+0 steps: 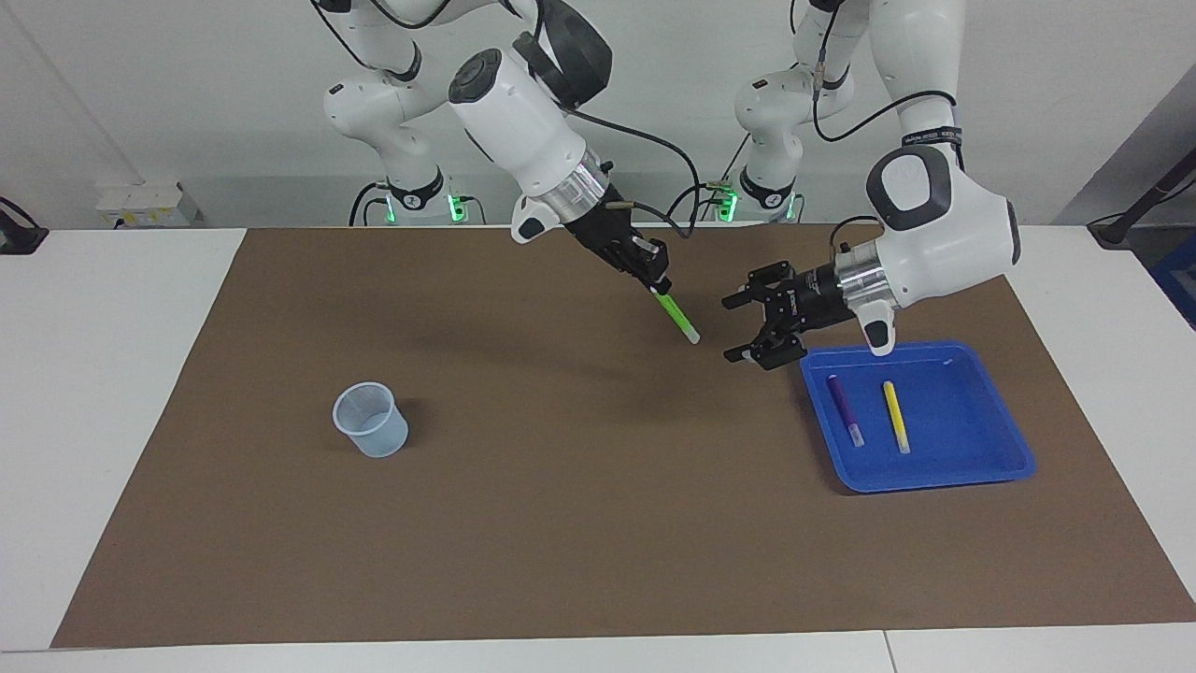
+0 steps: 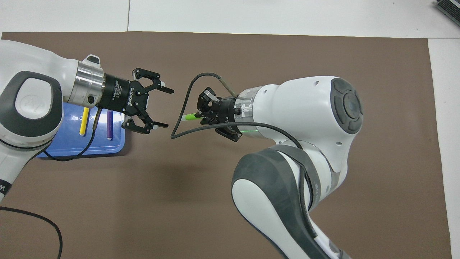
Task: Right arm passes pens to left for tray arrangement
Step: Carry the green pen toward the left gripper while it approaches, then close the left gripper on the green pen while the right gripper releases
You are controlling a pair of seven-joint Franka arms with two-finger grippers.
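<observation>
While the right gripper (image 1: 660, 282) is clamped on the green pen (image 1: 679, 318), it hangs in the air over the brown mat (image 1: 561, 523), roughly mid-table. The pen slants down out of the fingertips, whitish end lowest, clear of the mat, aimed at the left gripper (image 1: 732, 329). Left gripper jaws spread wide, nothing between them, also raised over the mat, just off the tray's (image 1: 981, 467) rim that faces mid-table. Pen tip and left gripper are near but apart, with a gap visible in both views.

The blue tray sits on the mat at the left arm's end. The purple pen (image 1: 845, 409) and yellow pen (image 1: 896, 416) lie flat in it, side by side and apart, roughly parallel; purple is closer to the tray's rim that faces mid-table, yellow about mid-tray.

A translucent cup (image 1: 370, 420) stands upright on the mat toward the right arm's end, well apart from both grippers.

In the overhead view a black cable (image 2: 183, 108) loops from the right wrist past the pen.
</observation>
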